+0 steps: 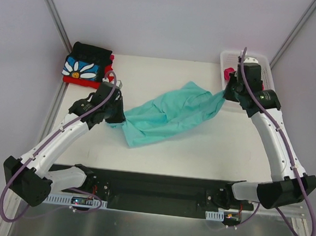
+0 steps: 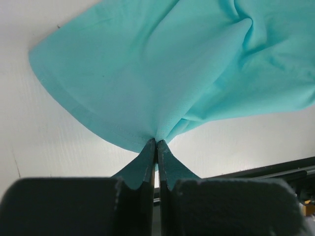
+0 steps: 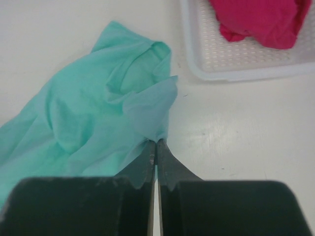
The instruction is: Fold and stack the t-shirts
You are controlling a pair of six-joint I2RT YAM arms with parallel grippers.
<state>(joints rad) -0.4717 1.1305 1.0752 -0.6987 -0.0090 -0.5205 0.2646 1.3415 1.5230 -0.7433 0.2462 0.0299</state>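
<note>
With the left claw and right claw each pinching opposite edges of the soft mint-teal cloth t-shirt sagging mid-way across the white worktop, they should draw apart evenly to flatten it.

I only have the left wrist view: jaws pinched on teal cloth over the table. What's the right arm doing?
Observer: The right gripper is shut on the same mint-teal t-shirt, at its far end, where the collar is.
Operator: Any more shirts waiting?
Observer: A magenta-pink t-shirt lies crumpled in the white basket at the table's far right corner.
Operator: Is there a stack yet?
Observer: Yes, at the far left corner: a black daisy t-shirt sits folded on top of a red t-shirt.
</note>
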